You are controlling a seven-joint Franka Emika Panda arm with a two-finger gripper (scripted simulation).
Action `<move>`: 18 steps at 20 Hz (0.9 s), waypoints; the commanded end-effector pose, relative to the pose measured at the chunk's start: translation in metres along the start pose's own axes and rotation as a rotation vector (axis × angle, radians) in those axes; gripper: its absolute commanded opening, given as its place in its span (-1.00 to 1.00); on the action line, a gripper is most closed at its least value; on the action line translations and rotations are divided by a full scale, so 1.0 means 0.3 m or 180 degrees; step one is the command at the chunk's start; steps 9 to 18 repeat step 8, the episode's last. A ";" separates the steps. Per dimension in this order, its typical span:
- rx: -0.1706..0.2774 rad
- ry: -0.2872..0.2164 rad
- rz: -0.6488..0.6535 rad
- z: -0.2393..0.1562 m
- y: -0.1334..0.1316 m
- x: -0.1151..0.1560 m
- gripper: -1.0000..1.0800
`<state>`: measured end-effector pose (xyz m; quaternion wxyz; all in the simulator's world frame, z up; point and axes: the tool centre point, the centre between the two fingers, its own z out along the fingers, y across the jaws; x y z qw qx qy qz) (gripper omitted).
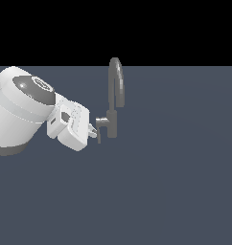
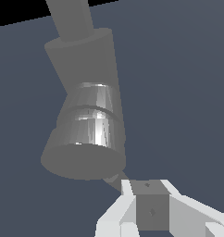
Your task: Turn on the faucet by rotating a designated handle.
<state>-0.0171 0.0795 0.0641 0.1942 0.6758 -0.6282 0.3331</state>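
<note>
The faucet (image 1: 113,122) is a small grey tap with a tall arched spout (image 1: 116,81) on a short cylindrical body. The handle (image 1: 100,128) is a thin flat lever on a short stub off the body, on the exterior view's left. My gripper (image 1: 93,133) reaches in from that side, its tips at the lever. In the wrist view the faucet body (image 2: 88,115) fills the middle. The handle (image 2: 152,210) runs behind the tips of my two white fingers (image 2: 121,215). The gripper (image 2: 148,189) is up against the lever.
The faucet stands on a flat dark blue-grey surface (image 1: 175,182). My white arm (image 1: 22,112) fills the exterior view's left side. No other objects show.
</note>
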 end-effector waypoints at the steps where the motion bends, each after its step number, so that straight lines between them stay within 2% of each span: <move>1: -0.0080 0.0043 -0.0038 0.073 0.014 -0.021 -1.00; 7: -0.0133 0.0049 -0.0050 0.132 -0.012 -0.060 -1.00; 18: -0.0133 0.0049 -0.0050 0.132 -0.012 -0.060 -1.00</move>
